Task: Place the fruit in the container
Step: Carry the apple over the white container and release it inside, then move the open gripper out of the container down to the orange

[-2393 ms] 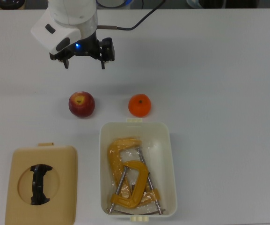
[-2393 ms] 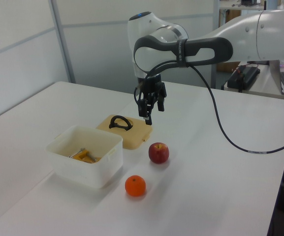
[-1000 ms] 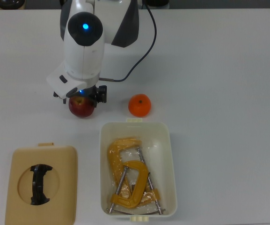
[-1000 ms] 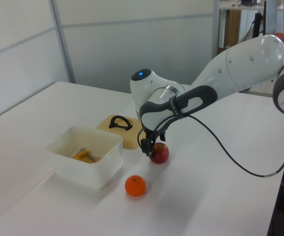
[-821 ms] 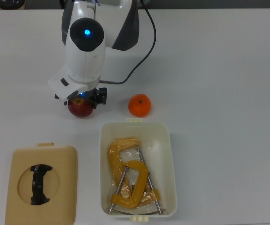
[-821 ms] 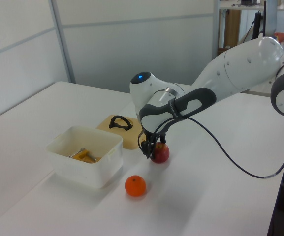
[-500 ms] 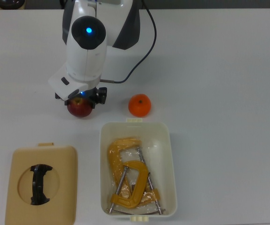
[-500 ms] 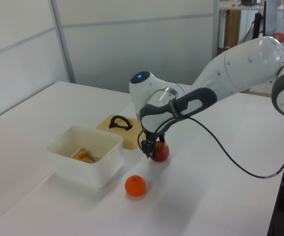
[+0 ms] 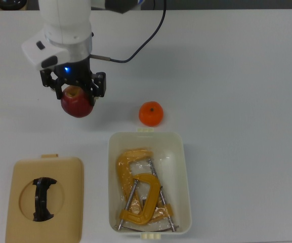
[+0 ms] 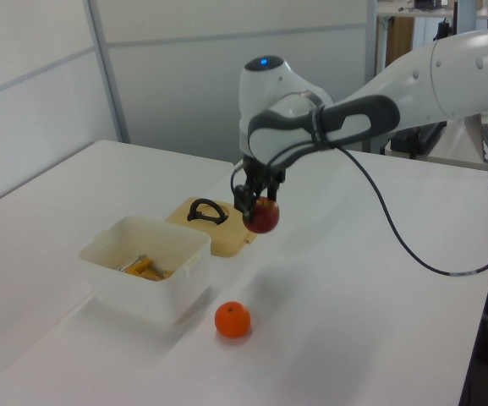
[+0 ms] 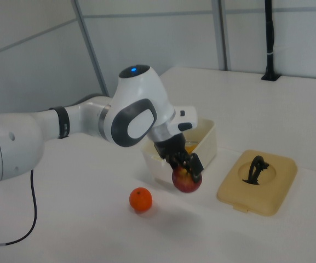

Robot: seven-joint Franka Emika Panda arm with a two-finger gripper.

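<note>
The black fingers (image 9: 73, 90) are closed on the round red apple (image 9: 77, 104). The left view shows it lifted clear of the white bench (image 10: 353, 304); the top view most clearly reveals yellow clamps (image 9: 140, 192) inside the white plastic container (image 9: 183, 177).

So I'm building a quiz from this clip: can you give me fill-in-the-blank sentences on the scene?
1. The tool holds the ____ clear of the table.
2. The fruit left on the table is the ____.
3. Inside the white container lie yellow ____.
4. The tan lid lies ____ the container, not on it.

Missing words: apple; orange; clamps; beside
</note>
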